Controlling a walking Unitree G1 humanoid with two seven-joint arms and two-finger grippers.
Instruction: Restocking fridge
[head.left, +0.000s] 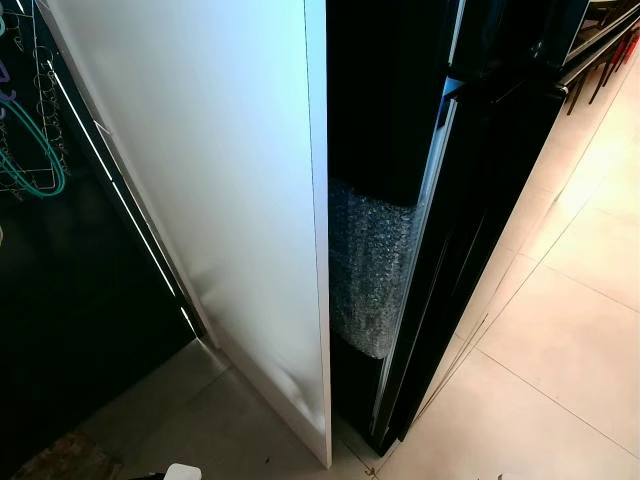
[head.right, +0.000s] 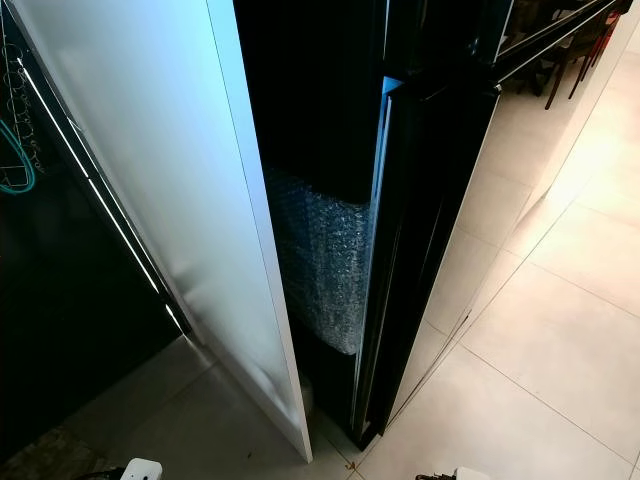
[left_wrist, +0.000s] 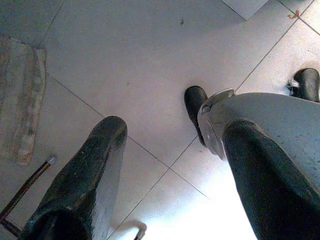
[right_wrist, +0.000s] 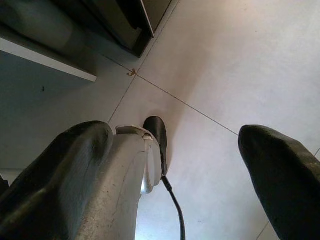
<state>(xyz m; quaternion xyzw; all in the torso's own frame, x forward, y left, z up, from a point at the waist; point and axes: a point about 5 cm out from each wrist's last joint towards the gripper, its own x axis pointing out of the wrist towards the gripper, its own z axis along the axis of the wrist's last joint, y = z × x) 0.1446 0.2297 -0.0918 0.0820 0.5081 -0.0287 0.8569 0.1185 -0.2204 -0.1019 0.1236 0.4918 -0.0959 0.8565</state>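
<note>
A tall black fridge stands before me, its glossy door edge turned toward me with a thin blue glint near the top. Bubble wrap covers part of its side, in the gap next to a tall white panel. Both arms hang idle by my legs. My left gripper is open over the tiled floor, with nothing between its fingers. My right gripper is open too and holds nothing; one of its fingers hangs over bare tile. No stock items are in sight.
Left of the white panel is a dark recess with a wire rack and a green cord. Chair legs stand at the far right. Pale floor tiles spread to the right. A worn mat lies by my left foot.
</note>
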